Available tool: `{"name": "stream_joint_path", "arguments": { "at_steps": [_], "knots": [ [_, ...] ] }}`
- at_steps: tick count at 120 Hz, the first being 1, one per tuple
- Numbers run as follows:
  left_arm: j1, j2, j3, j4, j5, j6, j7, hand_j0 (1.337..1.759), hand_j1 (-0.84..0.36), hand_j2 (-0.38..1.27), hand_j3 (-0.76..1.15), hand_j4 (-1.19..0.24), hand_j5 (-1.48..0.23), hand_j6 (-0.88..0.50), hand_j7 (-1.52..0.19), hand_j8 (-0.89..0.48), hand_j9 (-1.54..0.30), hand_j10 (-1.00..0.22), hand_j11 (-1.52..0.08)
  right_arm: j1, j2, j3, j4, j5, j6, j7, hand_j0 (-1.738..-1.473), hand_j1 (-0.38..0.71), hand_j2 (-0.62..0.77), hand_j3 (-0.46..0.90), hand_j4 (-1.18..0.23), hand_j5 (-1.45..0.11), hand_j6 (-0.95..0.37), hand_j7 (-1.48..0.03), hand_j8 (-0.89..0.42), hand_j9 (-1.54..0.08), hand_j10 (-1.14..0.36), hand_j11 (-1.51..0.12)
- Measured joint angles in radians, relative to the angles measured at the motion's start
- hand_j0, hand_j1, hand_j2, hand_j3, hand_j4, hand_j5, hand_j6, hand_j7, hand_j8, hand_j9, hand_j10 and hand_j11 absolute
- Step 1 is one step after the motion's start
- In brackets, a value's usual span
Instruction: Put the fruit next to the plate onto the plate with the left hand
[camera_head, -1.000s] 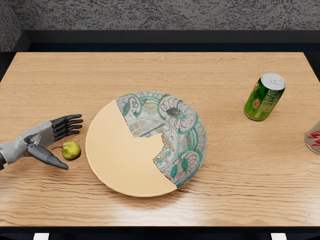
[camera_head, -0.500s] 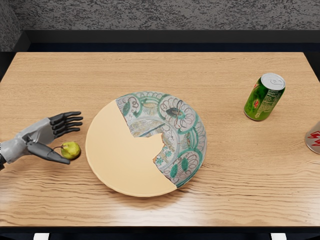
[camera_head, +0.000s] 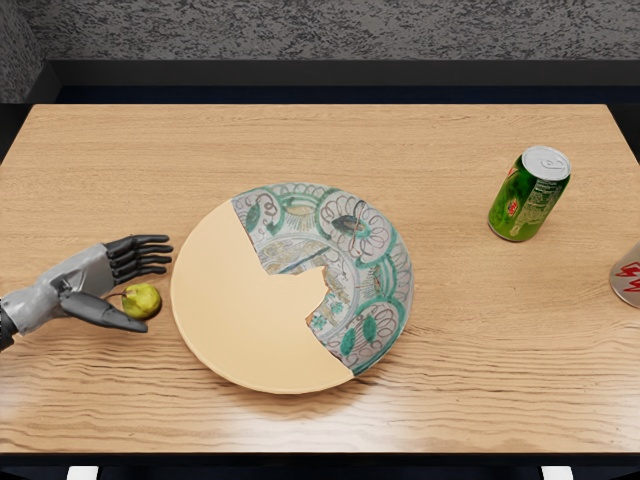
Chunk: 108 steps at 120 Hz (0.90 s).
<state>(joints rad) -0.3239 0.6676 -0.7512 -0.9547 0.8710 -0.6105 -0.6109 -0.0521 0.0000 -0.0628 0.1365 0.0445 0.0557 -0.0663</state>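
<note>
- We see the grey and black five-finger left hand (camera_head: 100, 282) low over the light wooden tabletop (camera_head: 300, 140), its arm entering from the picture's left edge.
- The hand is open. Its four dark fingers (camera_head: 146, 256) reach out on the far side of the fruit and the thumb on the near side, with nothing clasped.
- The small yellow-green pear-like fruit (camera_head: 142, 300) lies on the tabletop in the gap between thumb and fingers. We cannot tell whether any digit touches it.
- The fruit sits just beside the left rim of the round plate (camera_head: 225, 320), off the plate itself.
- The plate is plain tan on its left part and carries a green and white painted pattern on its right part.
- A green soda can (camera_head: 529, 193) stands upright, well apart to the right.
- A grey object with red marks (camera_head: 628, 274) is cut off by the right edge.
</note>
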Motion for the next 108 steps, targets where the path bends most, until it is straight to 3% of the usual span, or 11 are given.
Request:
{"name": "stream_joint_path", "arguments": {
  "at_steps": [33, 108],
  "knots": [
    [0.005, -0.013, -0.002, -0.001, 0.021, 0.000, 0.000, 1.658, 0.06, 0.05, 0.00, -0.25, -0.32, -0.25, -0.32, -0.25, -0.32, -0.25, -0.32, 0.000, 0.000, 0.000, 0.000, 0.000, 0.000, 0.000, -1.658, -0.32, 0.00, 0.00, -0.02, -0.03, -0.02, -0.03, -0.02, -0.03, -0.02, -0.03],
    [0.005, -0.006, -0.008, 0.015, 0.030, 0.000, 0.000, 1.658, -0.15, 0.09, 0.00, -0.42, -0.54, -0.42, -0.54, -0.42, -0.54, -0.42, -0.54, 0.000, 0.000, 0.000, 0.000, 0.000, 0.000, 0.000, -1.658, -0.32, 0.00, 0.00, -0.02, -0.03, -0.02, -0.03, -0.02, -0.03, -0.02, -0.03]
  ]
}}
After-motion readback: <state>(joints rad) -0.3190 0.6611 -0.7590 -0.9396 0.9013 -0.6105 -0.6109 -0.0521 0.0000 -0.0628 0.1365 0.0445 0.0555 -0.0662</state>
